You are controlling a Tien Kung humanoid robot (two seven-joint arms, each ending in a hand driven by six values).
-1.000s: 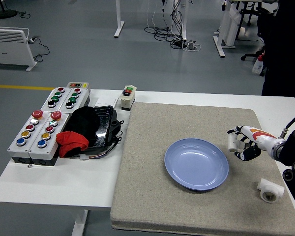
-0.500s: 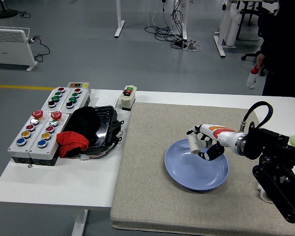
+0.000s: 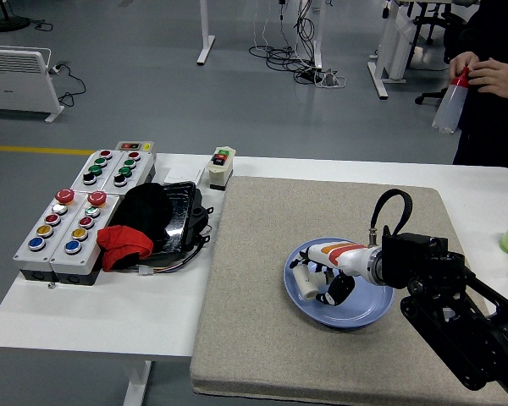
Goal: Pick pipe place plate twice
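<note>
Right robot hand point(image 3: 320, 279): we see it low over the plate, fingers curled around one white pipe piece.
Pipe point(image 3: 303, 282): one in view — held in the right robot hand, over the left part of the plate; we cannot tell whether it touches the dish.
Plate point(image 3: 364, 315): one, blue, on the grey mat point(image 3: 254, 338) that covers the right half of the bench point(image 3: 85, 326).
Button boxes point(image 3: 63, 233): we count four on the bench's left, plus one small switch box point(image 3: 221, 167) at the mat's far corner.
Black tray point(image 3: 179, 218): one, beside the boxes, with black and red cloth in it.
Person: one, at the far right — both hands on a spray bottle point(image 3: 451, 101).
</note>
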